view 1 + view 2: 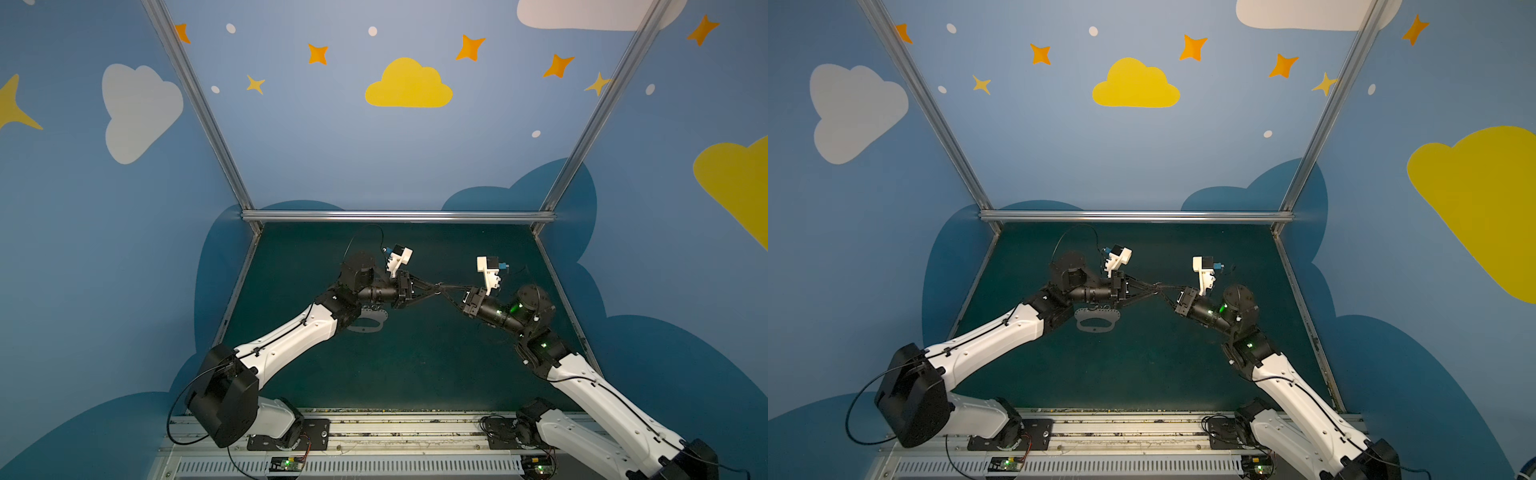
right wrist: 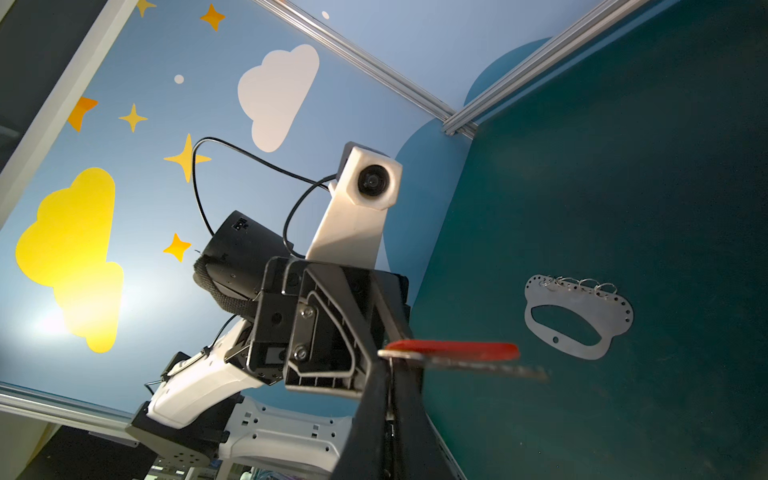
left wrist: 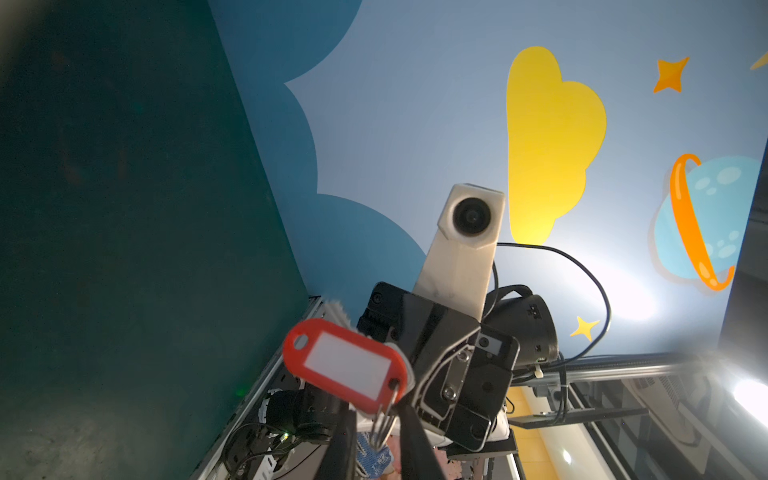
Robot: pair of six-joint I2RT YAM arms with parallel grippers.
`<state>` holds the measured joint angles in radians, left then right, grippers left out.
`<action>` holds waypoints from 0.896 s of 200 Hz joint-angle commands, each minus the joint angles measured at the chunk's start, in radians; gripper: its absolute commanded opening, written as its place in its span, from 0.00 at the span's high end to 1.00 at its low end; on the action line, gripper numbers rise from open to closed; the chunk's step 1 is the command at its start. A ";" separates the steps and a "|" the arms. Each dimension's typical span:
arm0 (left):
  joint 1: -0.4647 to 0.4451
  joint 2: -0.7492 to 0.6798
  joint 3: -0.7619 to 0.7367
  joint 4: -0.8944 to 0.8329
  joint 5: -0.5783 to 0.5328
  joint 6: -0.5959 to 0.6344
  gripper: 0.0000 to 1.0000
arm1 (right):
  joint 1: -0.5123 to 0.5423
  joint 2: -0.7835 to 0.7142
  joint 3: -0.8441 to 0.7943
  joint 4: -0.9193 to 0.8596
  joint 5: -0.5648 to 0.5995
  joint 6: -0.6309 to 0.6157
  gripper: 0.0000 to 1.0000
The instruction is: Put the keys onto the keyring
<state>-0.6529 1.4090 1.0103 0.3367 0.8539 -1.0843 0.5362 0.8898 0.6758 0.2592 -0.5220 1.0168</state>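
Keys [image 3: 349,365], one silver key on a red tag, are held in mid-air above the table [image 1: 415,365], pinched edge-on by the closed right gripper [image 2: 390,361]. The left gripper [image 3: 379,409] is seen slightly parted around the tag's wire loop [image 3: 384,419]. A drop is risked if that narrow pinch is twisted, or if the loop is snagged when the left fingers are drawn away. The keyring [image 2: 607,288] is seen well apart, on the grey plate [image 2: 577,320].
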 commanded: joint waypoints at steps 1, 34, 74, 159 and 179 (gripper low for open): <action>0.009 0.011 -0.004 -0.023 -0.011 0.016 0.62 | -0.005 0.008 0.089 -0.148 -0.016 -0.086 0.94; 0.087 -0.043 -0.071 -0.098 -0.063 0.026 0.54 | -0.008 0.098 0.257 -0.532 -0.041 -0.334 0.95; 0.164 -0.133 -0.113 -0.241 -0.123 0.106 0.52 | 0.061 0.308 0.510 -1.086 0.032 -0.704 0.97; 0.156 -0.113 -0.056 -0.324 -0.001 0.259 0.52 | 0.242 0.365 0.598 -1.150 0.167 -0.880 1.00; 0.143 -0.142 -0.056 -0.315 0.049 0.285 0.52 | 0.243 0.282 0.535 -1.023 0.083 -0.898 0.98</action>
<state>-0.4957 1.3014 0.9249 0.0330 0.8150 -0.8726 0.7776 1.2774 1.2629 -0.9039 -0.3386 0.1669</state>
